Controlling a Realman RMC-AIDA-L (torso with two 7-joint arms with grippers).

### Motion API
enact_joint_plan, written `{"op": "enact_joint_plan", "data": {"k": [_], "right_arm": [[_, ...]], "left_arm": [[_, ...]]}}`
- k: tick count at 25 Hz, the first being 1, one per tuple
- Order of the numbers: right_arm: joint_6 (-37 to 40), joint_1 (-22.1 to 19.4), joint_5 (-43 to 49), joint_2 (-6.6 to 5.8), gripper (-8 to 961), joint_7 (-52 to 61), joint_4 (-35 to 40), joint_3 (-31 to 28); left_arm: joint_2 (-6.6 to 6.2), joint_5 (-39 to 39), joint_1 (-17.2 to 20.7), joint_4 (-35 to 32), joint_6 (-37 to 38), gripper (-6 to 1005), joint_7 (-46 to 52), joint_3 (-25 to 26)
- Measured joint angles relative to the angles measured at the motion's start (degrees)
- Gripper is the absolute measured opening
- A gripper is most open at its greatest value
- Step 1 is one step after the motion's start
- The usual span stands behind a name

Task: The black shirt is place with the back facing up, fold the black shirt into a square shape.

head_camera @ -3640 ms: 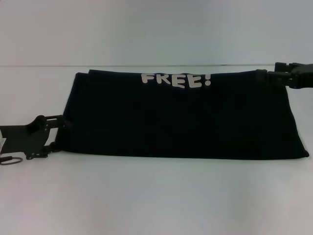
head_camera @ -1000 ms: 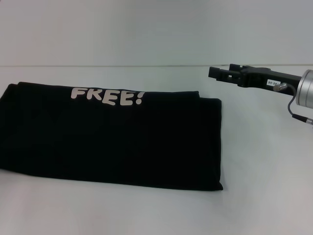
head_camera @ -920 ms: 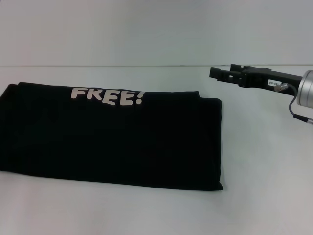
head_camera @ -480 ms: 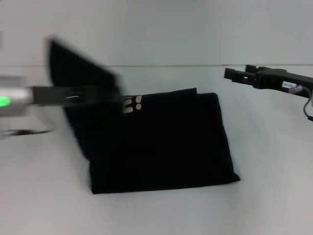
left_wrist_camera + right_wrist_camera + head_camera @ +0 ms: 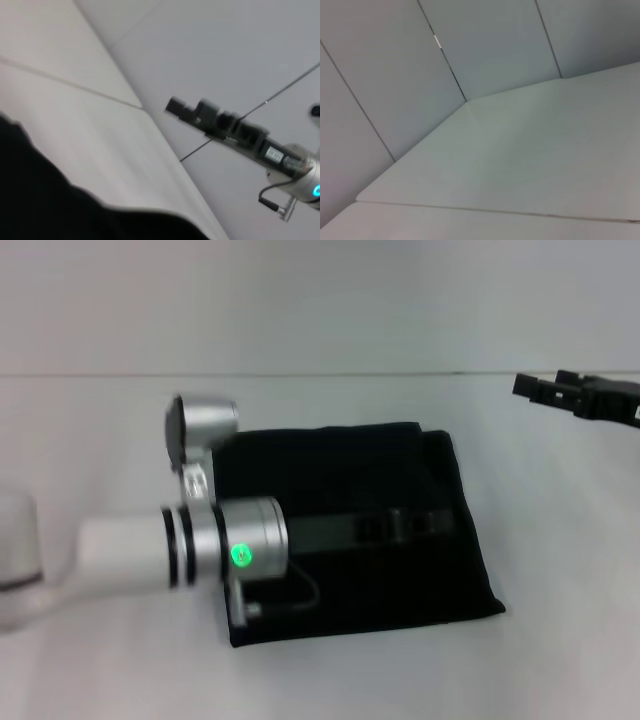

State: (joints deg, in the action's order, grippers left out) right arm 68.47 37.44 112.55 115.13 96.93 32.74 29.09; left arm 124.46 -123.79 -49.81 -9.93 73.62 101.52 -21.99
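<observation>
On the white table (image 5: 560, 620) we now find the black shirt (image 5: 400, 580) folded over into a near-square; half a second ago its left part was lifted in the air. The left gripper (image 5: 425, 523) has come across and lies over the shirt's middle, black on black, so we cannot tell how its fingers stand. The right gripper (image 5: 525, 386) has drawn back to the far right, off the cloth, fingers too small to judge. We count one shirt and two grippers. The lettering is hidden.
</observation>
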Motion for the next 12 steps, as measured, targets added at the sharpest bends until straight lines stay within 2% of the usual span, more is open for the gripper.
{"op": "enact_joint_plan", "data": {"k": [2, 5, 7, 8, 9, 12], "right_arm": [[0.08, 0.0, 0.0, -0.16, 941, 0.09, -0.01, 0.26], [0.28, 0.0, 0.34, -0.66, 941, 0.58, -0.46, 0.63], [0.37, -0.1, 0.45, -0.8, 941, 1.33, -0.68, 1.42], [0.46, -0.24, 0.53, -0.89, 941, 2.03, -0.7, 1.98], [0.52, -0.42, 0.95, -1.03, 941, 3.02, -0.7, 2.54], [1.26, -0.19, 3.78, -1.89, 941, 9.09, -0.66, 4.55]], "left_arm": [[0.22, 2.77, 0.73, 3.79, -0.52, 92, -5.45, 0.07], [0.22, 4.0, 0.77, 6.45, 0.5, 204, -8.43, 0.37], [0.15, 4.04, 0.74, 6.74, 2.91, 279, -8.57, 0.51], [-0.02, 3.93, 0.59, 6.71, 7.76, 300, -8.62, 0.36], [-0.02, 3.93, 0.59, 6.71, 7.76, 321, -8.62, 0.36], [-0.3, 3.81, 1.44, 4.17, 13.96, 384, -8.5, 0.21]]}}
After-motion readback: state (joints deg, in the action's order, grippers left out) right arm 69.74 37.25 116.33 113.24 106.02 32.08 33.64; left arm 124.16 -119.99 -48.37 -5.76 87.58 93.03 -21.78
